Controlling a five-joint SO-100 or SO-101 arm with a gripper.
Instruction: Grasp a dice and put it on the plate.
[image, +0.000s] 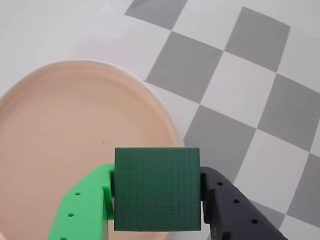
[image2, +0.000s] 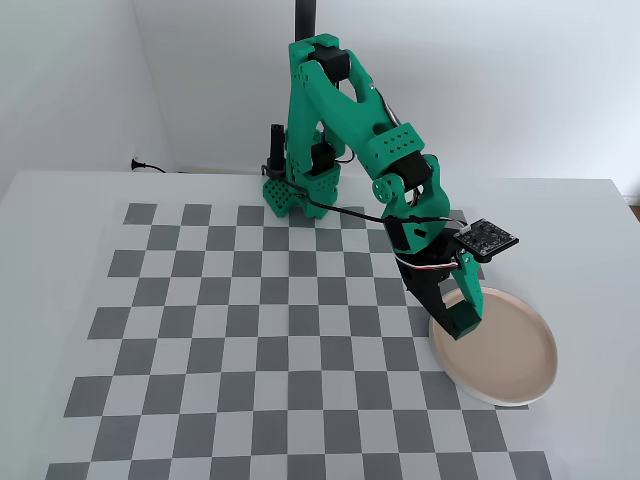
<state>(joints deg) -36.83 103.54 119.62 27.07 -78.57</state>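
In the fixed view, a grey-and-white checkerboard (image2: 270, 330) covers the white surface (image2: 60, 200). The green arm (image2: 340, 110) reaches down toward the right, its gripper (image2: 461, 325) over the left edge of the plate (image2: 510, 365). In the wrist view, the plate (image: 60, 130) fills the left side. The green finger (image: 82, 210) and the black finger (image: 232, 207) pinch the dice (image: 157, 189) between them, and it hangs over the plate's right rim, next to the checkered squares.
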